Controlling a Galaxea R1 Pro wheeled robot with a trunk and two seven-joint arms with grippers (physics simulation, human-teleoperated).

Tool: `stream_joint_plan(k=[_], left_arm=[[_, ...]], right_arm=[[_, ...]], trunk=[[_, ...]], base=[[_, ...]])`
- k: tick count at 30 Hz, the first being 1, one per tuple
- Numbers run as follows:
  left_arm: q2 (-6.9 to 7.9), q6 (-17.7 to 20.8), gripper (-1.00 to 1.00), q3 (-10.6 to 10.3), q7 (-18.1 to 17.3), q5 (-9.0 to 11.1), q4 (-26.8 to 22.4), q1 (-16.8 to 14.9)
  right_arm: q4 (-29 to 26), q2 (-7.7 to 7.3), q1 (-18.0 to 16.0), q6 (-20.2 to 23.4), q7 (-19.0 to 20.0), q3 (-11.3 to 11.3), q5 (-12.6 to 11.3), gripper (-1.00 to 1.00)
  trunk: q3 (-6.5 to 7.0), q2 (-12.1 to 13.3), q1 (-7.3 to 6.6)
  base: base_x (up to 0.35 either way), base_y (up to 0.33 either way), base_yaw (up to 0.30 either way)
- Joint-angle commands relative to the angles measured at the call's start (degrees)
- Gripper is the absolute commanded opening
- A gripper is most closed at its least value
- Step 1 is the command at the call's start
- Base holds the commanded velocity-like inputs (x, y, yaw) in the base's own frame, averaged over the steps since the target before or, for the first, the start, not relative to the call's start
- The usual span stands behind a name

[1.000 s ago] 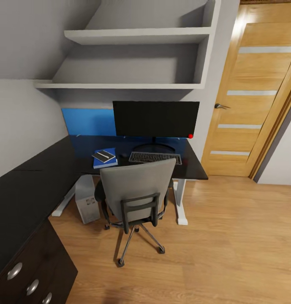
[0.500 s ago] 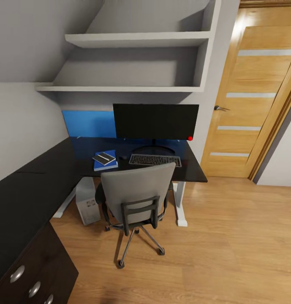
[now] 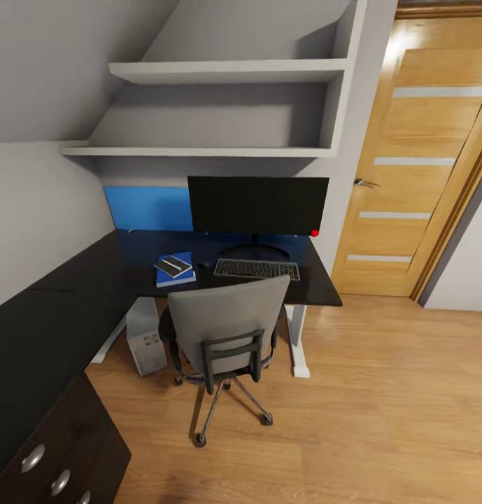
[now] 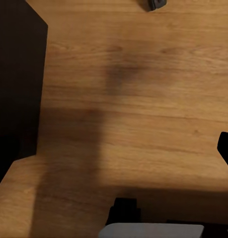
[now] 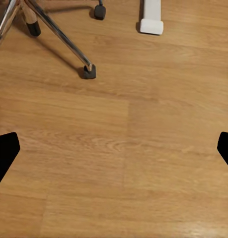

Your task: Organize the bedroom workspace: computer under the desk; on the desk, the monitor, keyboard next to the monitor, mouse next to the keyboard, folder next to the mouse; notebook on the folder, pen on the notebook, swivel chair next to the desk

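Observation:
The black desk [image 3: 73, 280] carries the monitor [image 3: 258, 205] at its back, with the keyboard [image 3: 257, 269] in front of the stand. Left of the keyboard sits a small dark mouse [image 3: 204, 264]. Further left lies the blue folder [image 3: 179, 277], with the notebook [image 3: 172, 267] stacked on it and the white pen [image 3: 173, 264] on top. The white computer [image 3: 147, 343] stands under the desk. The swivel chair [image 3: 227, 325] is pushed close to the desk front. My right gripper [image 5: 114, 151] hangs open over bare floor, and my left gripper [image 4: 114, 153] hovers over the floor, also open.
A wooden door [image 3: 422, 175] is at the right, and grey shelves [image 3: 220, 70] hang above the desk. Desk drawers with silver knobs [image 3: 32, 458] are close at lower left. The chair's chrome leg and caster [image 5: 89, 72] and a white desk foot [image 5: 152, 17] lie near my right gripper.
The whole picture has shifted slightly down and shrunk, so the camera has moved up a little. The desk items and the chair stay as they were.

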Motion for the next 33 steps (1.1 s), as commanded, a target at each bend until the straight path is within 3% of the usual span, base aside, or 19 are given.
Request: stream_joint_plan(k=[1, 11, 13, 14, 17, 33], left_arm=[[0.0, -0.18, 1.0, -0.49, 0.18, 0.51, 0.05, -0.03], [0.49, -0.27, 1.0, -0.38, -0.26, 0.64, 0.07, -0.01], [1.05, -0.24, 1.0, -0.38, -0.33, 0.66, 0.36, -0.03], [2.07, -0.27, 1.0, -0.39, -0.39, 0.64, 0.75, -0.05], [2.5, -0.28, 1.0, -0.35, -0.41, 0.66, 0.88, -0.06], [3.19, -0.27, 1.0, -0.38, -0.5, 0.66, 1.02, -0.07]], right_arm=[[0.13, 0.02, -0.06, -0.24, -0.09, 0.52, -0.55, 1.0], [0.13, 0.01, -0.06, -0.24, -0.09, 0.53, -0.55, 1.0], [0.14, 0.0, -0.06, -0.24, -0.09, 0.53, -0.55, 1.0], [0.13, 0.03, -0.06, -0.24, -0.09, 0.53, -0.55, 1.0], [0.13, 0.04, -0.06, -0.24, -0.09, 0.52, -0.55, 1.0], [0.13, 0.03, -0.06, -0.24, -0.09, 0.52, -0.55, 1.0]], trunk=[[0.13, 0.38, -0.23], [1.93, 4.4, -2.42], [2.29, 5.2, -2.86], [2.46, 5.6, -3.08], [3.0, 6.8, -3.74], [5.88, 13.22, -7.26]], base=[[0.0, 0.0, 0.0], [0.0, 0.0, 0.0], [0.0, 0.0, 0.0], [0.0, 0.0, 0.0], [0.0, 0.0, 0.0], [0.0, 0.0, 0.0]])
